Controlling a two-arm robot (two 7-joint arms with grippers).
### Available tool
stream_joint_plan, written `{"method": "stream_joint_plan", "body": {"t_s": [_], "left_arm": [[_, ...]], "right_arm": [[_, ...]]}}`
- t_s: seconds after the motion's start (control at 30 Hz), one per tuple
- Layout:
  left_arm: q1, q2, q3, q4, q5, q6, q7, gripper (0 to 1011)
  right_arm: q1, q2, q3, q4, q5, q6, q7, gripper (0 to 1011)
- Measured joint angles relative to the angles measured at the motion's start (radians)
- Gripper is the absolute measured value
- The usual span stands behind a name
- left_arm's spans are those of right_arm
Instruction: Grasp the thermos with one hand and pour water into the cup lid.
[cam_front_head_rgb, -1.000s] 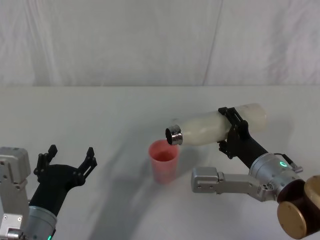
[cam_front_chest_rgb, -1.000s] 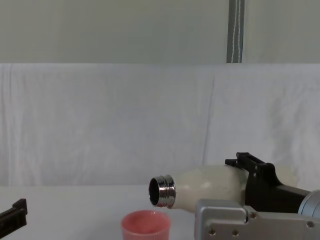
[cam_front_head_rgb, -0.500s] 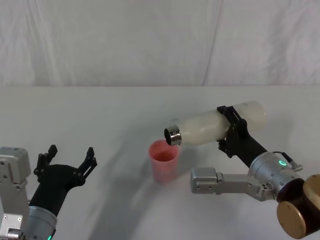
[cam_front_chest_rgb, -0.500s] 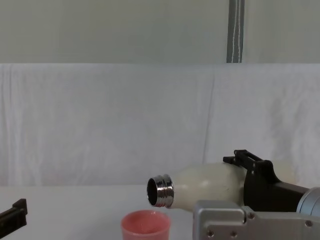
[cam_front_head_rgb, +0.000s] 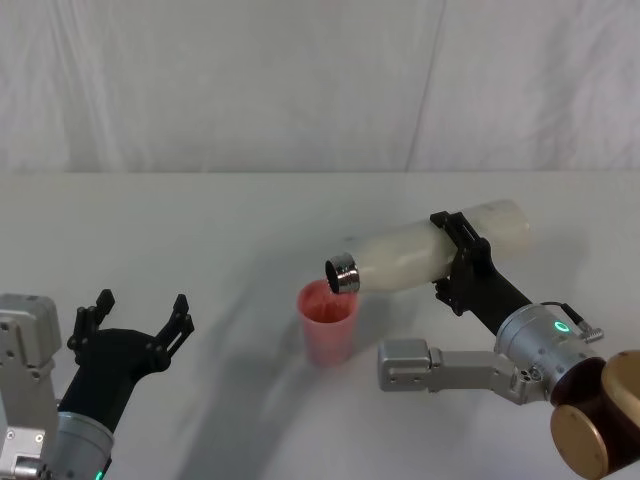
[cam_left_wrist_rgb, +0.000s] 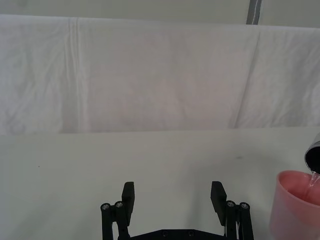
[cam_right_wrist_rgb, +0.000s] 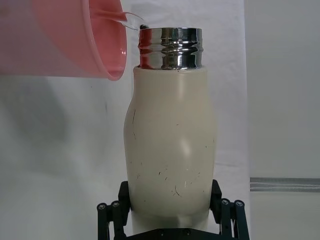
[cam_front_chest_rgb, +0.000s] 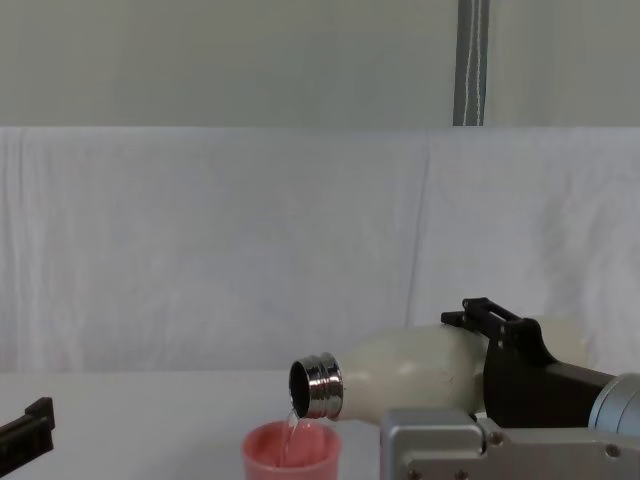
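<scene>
The right gripper (cam_front_head_rgb: 455, 262) is clamping the thermos (cam_front_head_rgb: 425, 252) around its lower body, its black fingers (cam_right_wrist_rgb: 226, 215) pressing on either side of the cream wall, and is holding the bottle tipped nearly flat above the middle of the white counter (cam_front_head_rgb: 200, 230), with the steel neck pointing toward the robot's left and slightly down. A thin stream of water (cam_front_chest_rgb: 292, 430) is running from the lip of the neck into the cup lid (cam_front_head_rgb: 327, 322), which is standing upright on the counter directly below the mouth; the neck is hanging just above the pink rim, apart from it. The left gripper (cam_front_head_rgb: 135, 325) is idling near the counter's near left corner, its fingers spread wide with nothing between them, well apart from the cup lid.
</scene>
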Motion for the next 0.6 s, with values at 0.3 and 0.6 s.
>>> {"method": "stream_joint_plan", "body": {"t_s": [0.3, 0.6], "left_arm": [[0.0, 0.0, 0.0, 0.0, 0.0, 0.0, 0.0, 1001], [0.0, 0.0, 0.0, 0.0, 0.0, 0.0, 0.0, 1001]], "right_arm": [[-0.002, 0.002, 0.001, -0.003, -0.002, 0.003, -0.001, 951], [0.0, 0.002, 0.003, -0.003, -0.003, 0.004, -0.001, 951]]}}
